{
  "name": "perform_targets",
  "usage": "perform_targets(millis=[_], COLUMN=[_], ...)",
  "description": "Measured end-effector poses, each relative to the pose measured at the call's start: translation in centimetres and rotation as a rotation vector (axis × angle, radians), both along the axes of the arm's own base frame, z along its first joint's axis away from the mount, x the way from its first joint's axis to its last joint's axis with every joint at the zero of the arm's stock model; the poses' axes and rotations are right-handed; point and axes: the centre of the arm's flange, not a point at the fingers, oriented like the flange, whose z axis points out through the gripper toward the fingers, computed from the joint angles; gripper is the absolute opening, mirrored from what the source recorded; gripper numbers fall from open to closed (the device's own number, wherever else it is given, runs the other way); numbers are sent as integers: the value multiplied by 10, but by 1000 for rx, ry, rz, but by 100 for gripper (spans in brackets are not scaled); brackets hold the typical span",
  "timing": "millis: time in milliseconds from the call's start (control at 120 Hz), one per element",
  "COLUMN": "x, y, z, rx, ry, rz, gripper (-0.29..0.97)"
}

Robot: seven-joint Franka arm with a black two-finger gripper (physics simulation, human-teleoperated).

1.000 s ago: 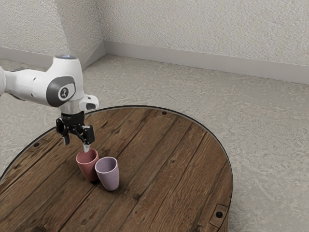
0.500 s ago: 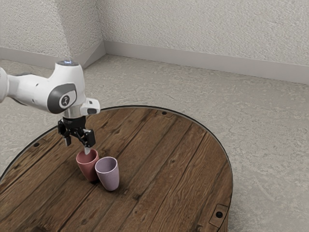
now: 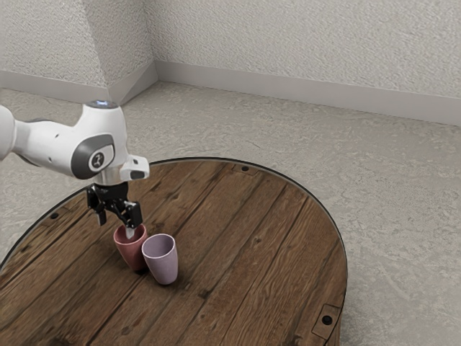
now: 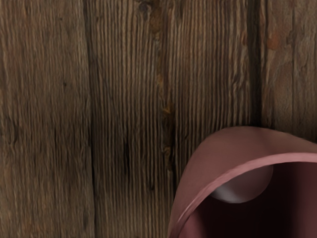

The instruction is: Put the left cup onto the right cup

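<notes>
Exterior view: the red cup (image 3: 130,249) stands upright on the round wooden worktop (image 3: 252,238), touching the mauve cup (image 3: 160,259) on the exterior view's right. The pincer (image 3: 117,223) hangs spread at the red cup's rim, one finger dipping inside.

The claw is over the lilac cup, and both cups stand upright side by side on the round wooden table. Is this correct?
No. The exterior view shows the claw over the pink cup, not the lilac cup. The rest is right: both stand upright, side by side, on the wooden table.
</notes>
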Motion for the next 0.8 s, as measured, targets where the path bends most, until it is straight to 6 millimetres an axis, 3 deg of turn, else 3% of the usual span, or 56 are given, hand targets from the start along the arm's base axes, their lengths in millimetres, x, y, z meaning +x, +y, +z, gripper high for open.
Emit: perform_targets(millis=[533,800], x=[2,4], y=[1,-5], z=[-2,-3], rx=[0,0], ry=[-11,-15], rz=[4,-4], gripper=[37,31])
